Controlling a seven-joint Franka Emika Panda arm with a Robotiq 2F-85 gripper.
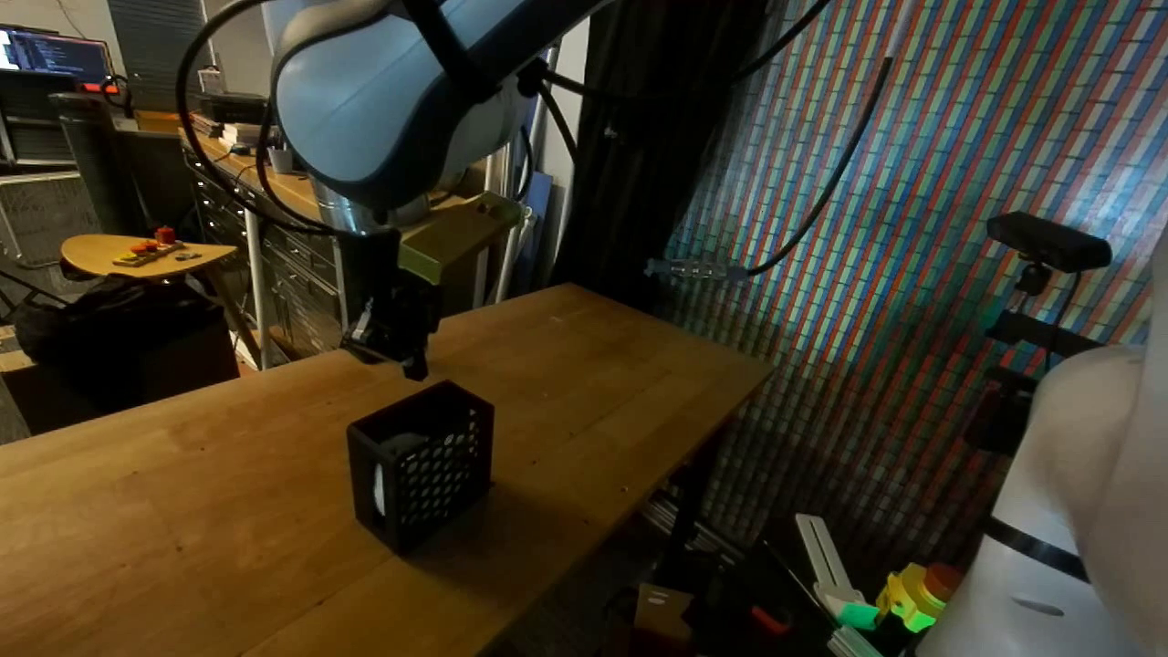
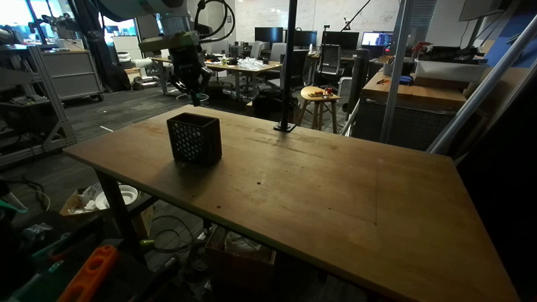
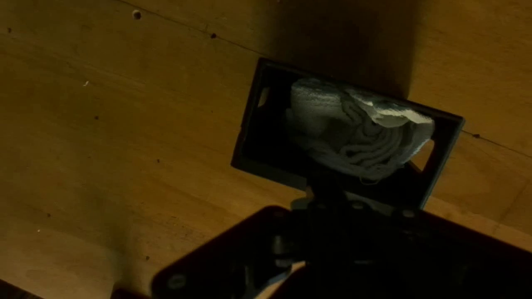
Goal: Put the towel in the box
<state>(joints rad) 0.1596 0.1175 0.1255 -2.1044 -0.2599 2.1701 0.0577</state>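
1. Black, open-topped rectangular box [image 2: 210,142] with perforated sides: upright on the brown wooden surface [image 2: 302,201].
2. Pale cloth towel [image 3: 361,137], loosely rolled: inside that box, closer to one short end.
3. Black two-fingered claw [image 2: 196,100]: higher than the box in both exterior views, clenched, fingertips together.
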